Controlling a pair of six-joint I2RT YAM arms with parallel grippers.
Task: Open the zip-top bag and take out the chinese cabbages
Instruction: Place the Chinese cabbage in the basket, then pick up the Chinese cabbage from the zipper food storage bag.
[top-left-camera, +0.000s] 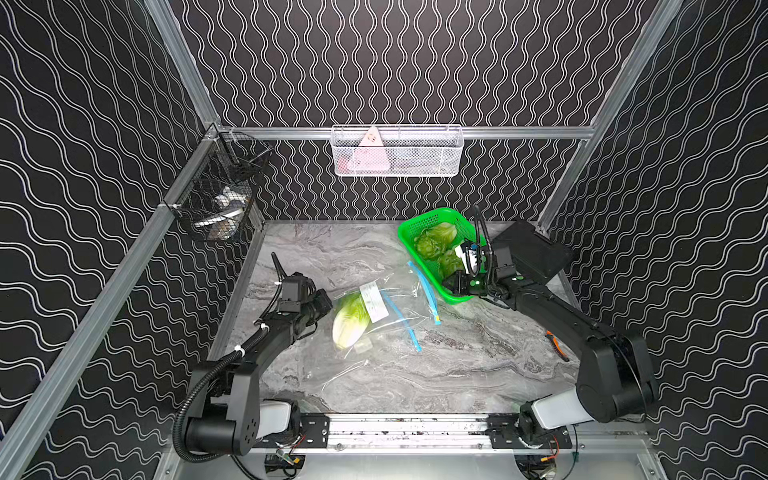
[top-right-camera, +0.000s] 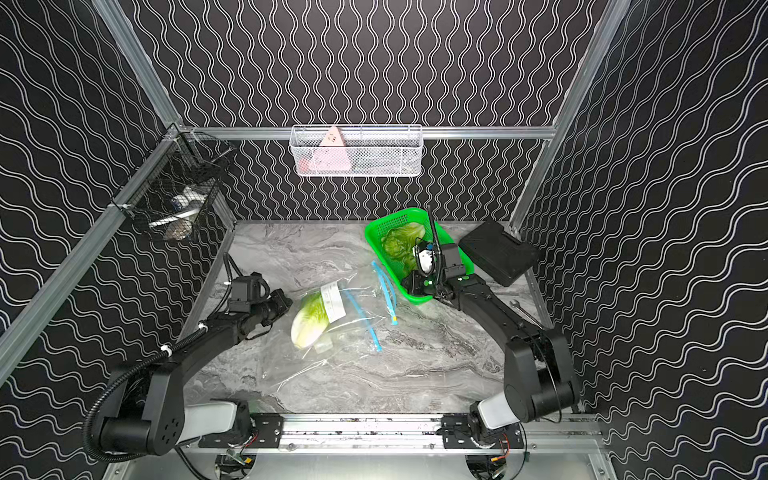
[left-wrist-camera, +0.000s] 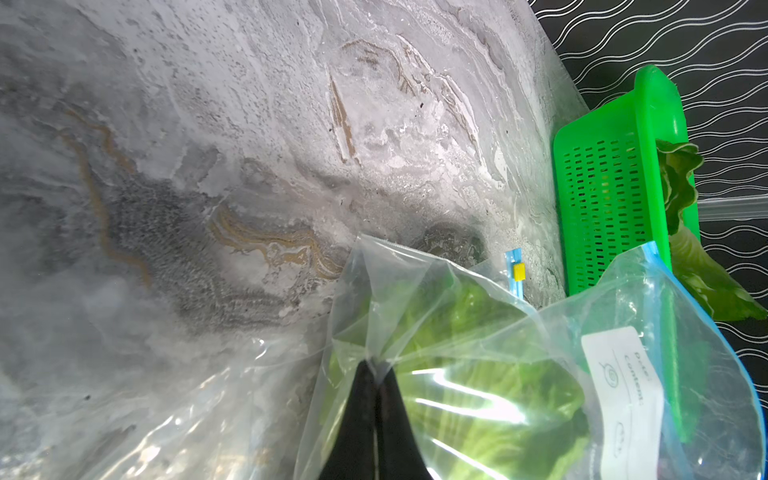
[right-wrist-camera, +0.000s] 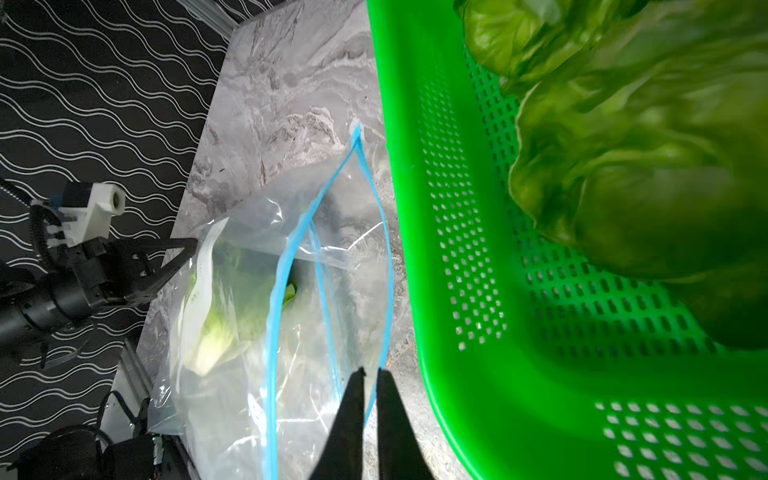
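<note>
The task looks about two thirds done. The bag (top-left-camera: 390, 307) lies on the counter (top-left-camera: 415, 386) with its mouth open. In the right wrist view the blue zip strips (right-wrist-camera: 272, 332) are bowed apart into a wide gap.

Two cabbages are already out and lie in the green basket (top-left-camera: 409, 245) at the far right of the counter: a far cabbage (top-left-camera: 438, 237) and a near cabbage (top-left-camera: 451, 264) right beside it. The last cabbage (top-left-camera: 351, 320) is inside the bag, on the side away from the mouth, with its white stalk end toward the robot.

The left claw (left-wrist-camera: 374, 365) is closed on a fold of the bag's plastic, just beside the last cabbage. The right claw (right-wrist-camera: 372, 372) is closed too, with nothing visible between its tips. In both top views it sits at the near corner of the basket, close to the bag's mouth.

What seems to remain is for the right claw to open, reach through the mouth, take the last cabbage and bring it out while the left claw holds the bag back.
</note>
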